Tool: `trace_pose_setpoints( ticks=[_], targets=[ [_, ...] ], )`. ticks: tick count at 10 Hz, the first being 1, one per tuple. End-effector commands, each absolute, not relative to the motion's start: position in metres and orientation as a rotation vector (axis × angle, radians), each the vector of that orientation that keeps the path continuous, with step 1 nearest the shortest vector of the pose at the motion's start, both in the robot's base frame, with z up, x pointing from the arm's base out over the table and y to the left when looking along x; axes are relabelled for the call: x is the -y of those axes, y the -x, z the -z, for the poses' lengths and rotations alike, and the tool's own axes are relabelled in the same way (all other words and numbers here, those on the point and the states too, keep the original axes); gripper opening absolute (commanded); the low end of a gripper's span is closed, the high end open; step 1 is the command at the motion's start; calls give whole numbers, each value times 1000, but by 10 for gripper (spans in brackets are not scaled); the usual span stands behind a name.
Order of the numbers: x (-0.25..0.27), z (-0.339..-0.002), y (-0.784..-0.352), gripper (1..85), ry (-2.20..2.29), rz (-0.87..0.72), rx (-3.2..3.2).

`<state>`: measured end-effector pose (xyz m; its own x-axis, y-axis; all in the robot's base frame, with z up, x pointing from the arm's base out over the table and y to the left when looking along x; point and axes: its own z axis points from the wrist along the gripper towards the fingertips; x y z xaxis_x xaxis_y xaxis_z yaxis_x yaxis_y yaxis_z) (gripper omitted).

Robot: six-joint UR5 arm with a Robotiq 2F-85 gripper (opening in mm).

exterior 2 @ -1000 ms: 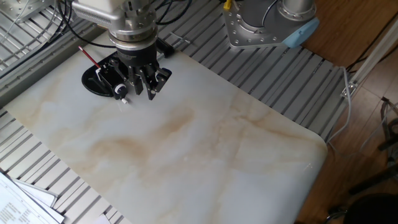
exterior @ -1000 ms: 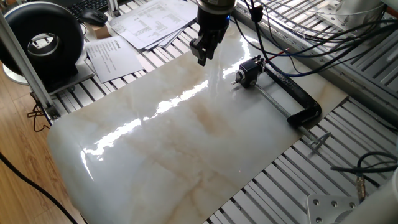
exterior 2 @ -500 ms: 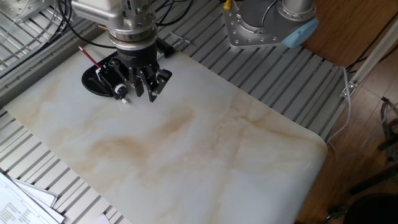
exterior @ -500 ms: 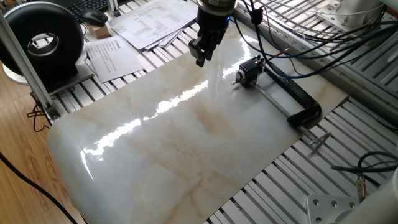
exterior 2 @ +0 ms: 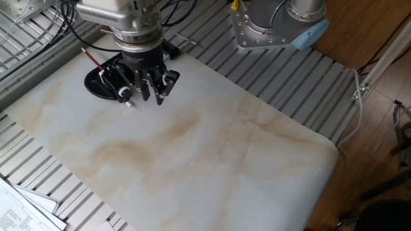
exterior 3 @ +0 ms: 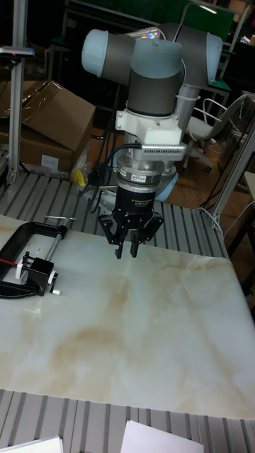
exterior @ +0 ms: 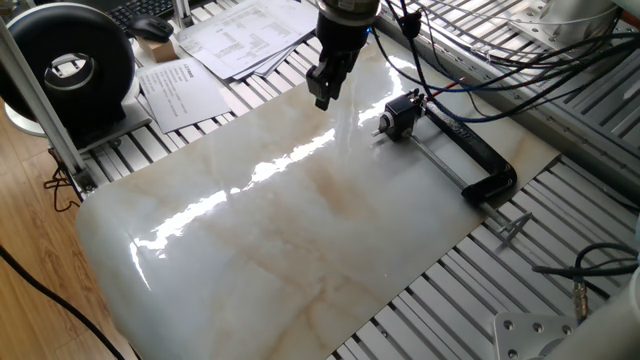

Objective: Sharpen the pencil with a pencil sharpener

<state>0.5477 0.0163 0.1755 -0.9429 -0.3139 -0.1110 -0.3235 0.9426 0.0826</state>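
Note:
The pencil sharpener (exterior: 400, 118) is a small black box with a silvery front, held on the marble slab by a black C-clamp (exterior: 480, 160). It also shows in the other fixed view (exterior 2: 121, 86) and in the tall view (exterior 3: 39, 272). A red pencil (exterior 2: 92, 56) sticks out behind the sharpener, away from the slab; a short red length (exterior 3: 10, 262) of it shows in the tall view. My gripper (exterior: 322, 95) hangs above the slab beside the sharpener, apart from it. Its fingers (exterior 3: 119, 249) point down with a narrow gap and hold nothing. The other fixed view shows the gripper (exterior 2: 152, 95) just right of the sharpener.
Paper sheets (exterior: 240, 35) and a black round device (exterior: 70, 65) lie beyond the slab's far left corner. Cables (exterior: 500, 50) run behind the clamp. The robot base (exterior 2: 276, 22) stands at the slab's far side. Slotted metal table (exterior 2: 282, 83) surrounds the slab.
The gripper has turned slightly about its vertical axis and drifted a little away from the sharpener. Sharpener, clamp and pencil have not moved.

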Motion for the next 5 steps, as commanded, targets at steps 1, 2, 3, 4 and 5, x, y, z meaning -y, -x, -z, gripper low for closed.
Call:
trace_pose_setpoints(
  ticks=[1,2,3,4,5],
  targets=[
    [-11,-176,-541,353,587,-128,-3012],
    [-9,-176,-543,340,665,-83,-2999],
    [1,-174,-540,313,834,3,-2982],
    [17,-171,-531,310,989,52,-2982],
    [37,-168,-528,303,1114,115,-2957]
  ],
)
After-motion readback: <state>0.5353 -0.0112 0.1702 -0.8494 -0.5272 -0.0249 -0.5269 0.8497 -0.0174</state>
